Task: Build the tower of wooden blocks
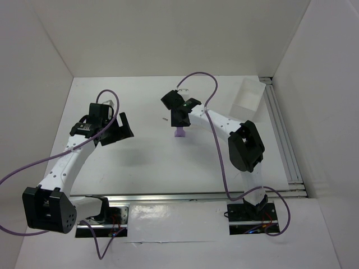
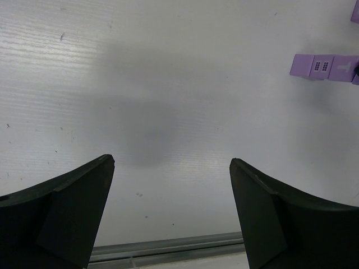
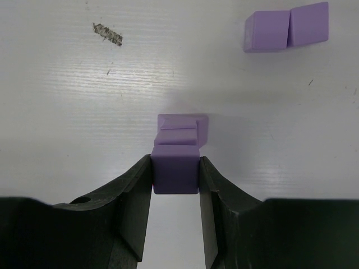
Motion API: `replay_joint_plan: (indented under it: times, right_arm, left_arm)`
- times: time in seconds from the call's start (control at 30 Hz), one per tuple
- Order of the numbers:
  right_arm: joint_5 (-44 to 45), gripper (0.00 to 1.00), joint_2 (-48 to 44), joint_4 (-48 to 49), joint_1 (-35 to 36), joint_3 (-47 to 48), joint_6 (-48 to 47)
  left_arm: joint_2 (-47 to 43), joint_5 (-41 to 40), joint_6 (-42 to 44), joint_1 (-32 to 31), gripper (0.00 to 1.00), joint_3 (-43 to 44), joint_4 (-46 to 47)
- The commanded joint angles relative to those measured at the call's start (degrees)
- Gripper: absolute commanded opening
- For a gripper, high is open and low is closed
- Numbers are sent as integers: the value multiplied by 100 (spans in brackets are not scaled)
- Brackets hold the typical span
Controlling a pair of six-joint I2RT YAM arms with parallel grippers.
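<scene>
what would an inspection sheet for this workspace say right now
surface: white table, faint specks
job's things: held cube over the short tower, contact unclear; two spare cubes side by side, apart from it
clutter: grey scrap; white tray far right
tools: left tool open, empty; right tool shut on the held cube
cables: purple cables looping off both arms
surroundings: white walls; metal rails on the right
</scene>
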Motion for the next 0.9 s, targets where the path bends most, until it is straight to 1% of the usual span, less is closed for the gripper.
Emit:
replay_joint_plan:
  times: [0.0,0.1,0.13,0.17,0.23,0.43,0.47,0.53,0.7,0.87]
  right_arm:
    - [29,35,65,-4,-23,155,-9]
    - [29,39,65,-4,-23,155,-9]
    - [29,42,65,-4,-23,155,-9]
    - [29,42,65,-4,-23,155,-9]
    - [29,45,65,-4,-23,102,-62]
    - [29,47,65,-4,-23,102,-62]
    - [29,50,65,-4,-23,102,-62]
    - [-24,50,65,-4,-23,102,-62]
    - [-24,57,65,-4,-23,102,-62]
    - [-24,58,65,49,-23,102,-115]
  left_arm:
    - [53,-19,113,33,97,8,87]
    - [53,-19,113,33,97,8,87]
    - [53,-19,113,33,97,8,87]
    - [53,-19,113,33,97,8,87]
    - [53,-19,113,33,97,8,87]
    - [53,-19,113,33,97,8,87]
    - [53,-19,113,33,97,8,87]
    - [53,-19,113,33,97,8,87]
    - [53,-19,113,33,97,8,140]
    - [106,34,113,33,97,8,140]
